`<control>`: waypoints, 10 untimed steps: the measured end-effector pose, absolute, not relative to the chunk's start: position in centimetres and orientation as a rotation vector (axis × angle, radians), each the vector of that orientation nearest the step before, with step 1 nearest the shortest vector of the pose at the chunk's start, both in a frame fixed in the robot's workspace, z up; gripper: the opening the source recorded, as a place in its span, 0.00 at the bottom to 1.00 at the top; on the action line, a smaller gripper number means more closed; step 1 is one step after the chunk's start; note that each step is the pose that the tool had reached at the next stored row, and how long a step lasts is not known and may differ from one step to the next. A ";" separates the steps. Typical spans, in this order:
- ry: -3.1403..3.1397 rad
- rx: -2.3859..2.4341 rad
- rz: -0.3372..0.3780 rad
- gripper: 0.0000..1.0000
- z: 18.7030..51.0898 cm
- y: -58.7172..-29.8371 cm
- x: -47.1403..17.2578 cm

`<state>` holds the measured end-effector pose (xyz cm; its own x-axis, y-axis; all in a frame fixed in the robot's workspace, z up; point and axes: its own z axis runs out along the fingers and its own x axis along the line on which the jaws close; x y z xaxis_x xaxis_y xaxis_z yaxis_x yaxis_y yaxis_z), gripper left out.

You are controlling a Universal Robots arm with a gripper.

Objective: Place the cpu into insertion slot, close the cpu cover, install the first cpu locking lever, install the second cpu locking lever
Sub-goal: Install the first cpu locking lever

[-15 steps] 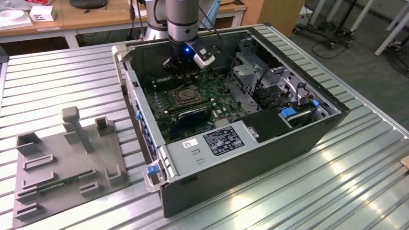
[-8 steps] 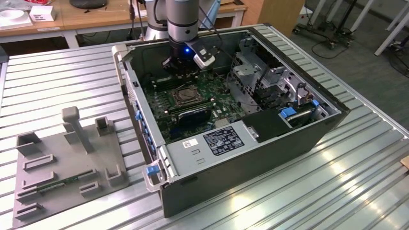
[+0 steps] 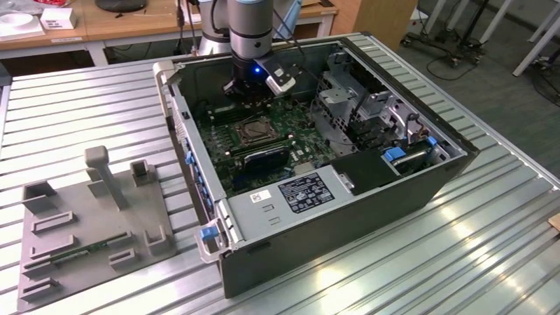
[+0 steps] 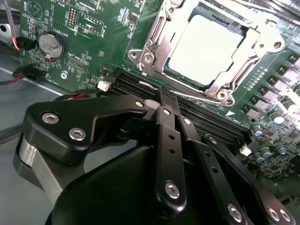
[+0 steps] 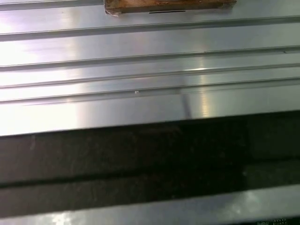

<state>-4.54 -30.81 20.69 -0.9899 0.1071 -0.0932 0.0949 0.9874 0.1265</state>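
One cpu, pale face up, sits inside one cpu cover. Silvery frame lies flat around it on green motherboard. One gripper: two black fingers pressed together, nothing between them, tips just beside cover, over black memory slots. One coin cell well apart from cover. In exterior view, gripper reaches inside one open computer case.

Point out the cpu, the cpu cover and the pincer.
cpu [image 4: 206, 49]: second wrist view, middle of its pale face.
cpu cover [image 4: 161, 44]: second wrist view, silvery frame bar beside the cpu.
pincer [image 4: 168, 96]: second wrist view, midway between its fingertips.
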 end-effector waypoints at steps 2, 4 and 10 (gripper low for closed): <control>3.029 0.154 0.186 0.11 20.7 -30.9 -4.6; 3.026 0.154 0.188 0.11 20.7 -30.9 -4.7; 3.023 0.154 0.202 0.11 20.7 -30.9 -4.8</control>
